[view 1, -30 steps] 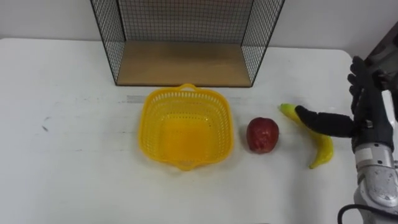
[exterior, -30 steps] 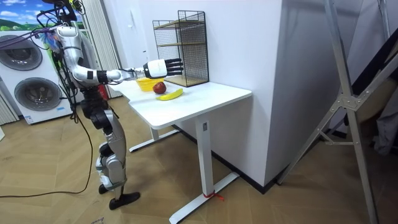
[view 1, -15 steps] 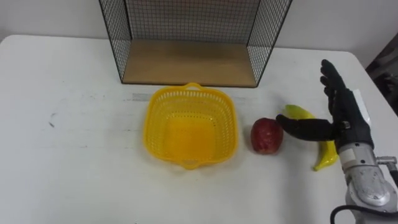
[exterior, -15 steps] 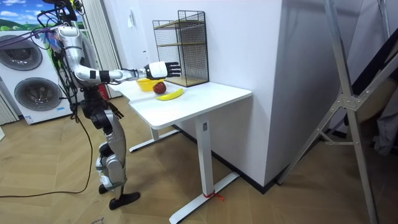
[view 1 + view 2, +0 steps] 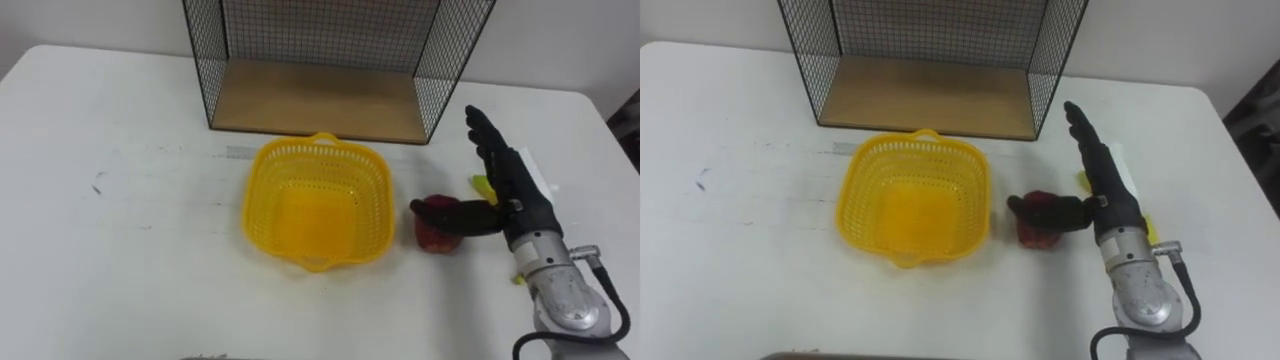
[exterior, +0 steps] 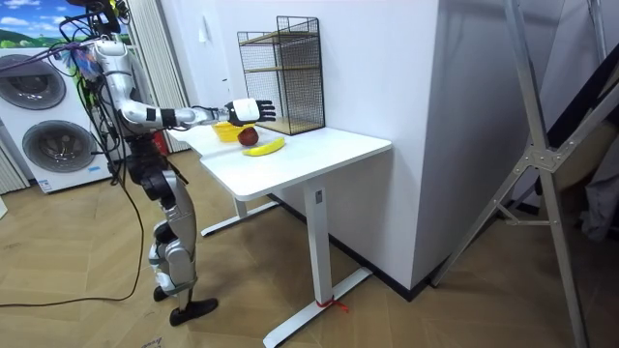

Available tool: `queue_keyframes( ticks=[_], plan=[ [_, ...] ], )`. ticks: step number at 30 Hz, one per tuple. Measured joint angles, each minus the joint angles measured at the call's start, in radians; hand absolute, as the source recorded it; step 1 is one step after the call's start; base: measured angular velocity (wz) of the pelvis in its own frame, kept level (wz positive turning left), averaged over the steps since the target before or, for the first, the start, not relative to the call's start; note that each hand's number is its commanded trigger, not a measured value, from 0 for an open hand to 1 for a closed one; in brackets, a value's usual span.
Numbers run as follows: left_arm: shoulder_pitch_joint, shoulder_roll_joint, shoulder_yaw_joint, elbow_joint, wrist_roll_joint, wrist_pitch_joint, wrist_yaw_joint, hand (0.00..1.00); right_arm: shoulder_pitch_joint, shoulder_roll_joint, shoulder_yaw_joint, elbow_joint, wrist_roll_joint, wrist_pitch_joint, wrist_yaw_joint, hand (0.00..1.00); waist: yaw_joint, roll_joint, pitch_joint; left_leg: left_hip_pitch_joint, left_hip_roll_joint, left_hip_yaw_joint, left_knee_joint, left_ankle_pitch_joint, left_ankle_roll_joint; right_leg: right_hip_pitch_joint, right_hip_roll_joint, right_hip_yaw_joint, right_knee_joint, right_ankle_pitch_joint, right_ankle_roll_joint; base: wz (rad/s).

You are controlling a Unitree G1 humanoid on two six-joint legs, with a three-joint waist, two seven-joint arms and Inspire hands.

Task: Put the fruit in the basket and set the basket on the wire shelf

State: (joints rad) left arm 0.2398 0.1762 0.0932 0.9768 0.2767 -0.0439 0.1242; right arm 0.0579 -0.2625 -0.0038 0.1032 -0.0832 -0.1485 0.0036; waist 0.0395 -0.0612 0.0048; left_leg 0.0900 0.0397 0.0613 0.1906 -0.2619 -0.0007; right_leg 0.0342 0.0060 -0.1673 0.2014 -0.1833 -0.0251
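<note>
Above the white surface (image 5: 120, 250), just right of the empty yellow plastic mesh basket (image 5: 253, 205), the right robot hand (image 5: 515, 195) hovers open, thumb stretched over the dark red apple (image 5: 432, 236) as if to grasp it, the yellow banana (image 5: 483, 185) lying behind its palm.

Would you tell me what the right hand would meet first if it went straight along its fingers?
Likely the shelf, at its right wire side: the right hand aims its straight fingers there. The apple sits under the thumb, off that line. Depth is unclear.
</note>
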Motion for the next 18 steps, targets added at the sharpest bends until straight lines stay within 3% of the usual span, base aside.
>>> queue_keyframes(
  ticks=[13,18],
  plan=[
    [-0.006,0.0,0.0,0.009,0.0,0.0,-0.011,0.0,0.0,0.0,0.021,0.014,-0.04,0.019,0.045,0.0,-0.003,-0.003,0.0004,-0.01,-0.001,-0.014,0.006,0.0,0.0,0.001,-0.003,-0.019,-0.003,0.0,0.0,0.03],
    [0.004,0.003,0.0,0.009,0.0,0.0,-0.009,0.0,0.003,0.0,0.021,0.065,-0.041,0.02,0.045,0.0,-0.006,-0.007,-0.0038,-0.006,-0.001,-0.027,0.006,0.0,0.0,0.019,-0.002,-0.028,-0.025,0.004,0.0,0.07]
  ],
)
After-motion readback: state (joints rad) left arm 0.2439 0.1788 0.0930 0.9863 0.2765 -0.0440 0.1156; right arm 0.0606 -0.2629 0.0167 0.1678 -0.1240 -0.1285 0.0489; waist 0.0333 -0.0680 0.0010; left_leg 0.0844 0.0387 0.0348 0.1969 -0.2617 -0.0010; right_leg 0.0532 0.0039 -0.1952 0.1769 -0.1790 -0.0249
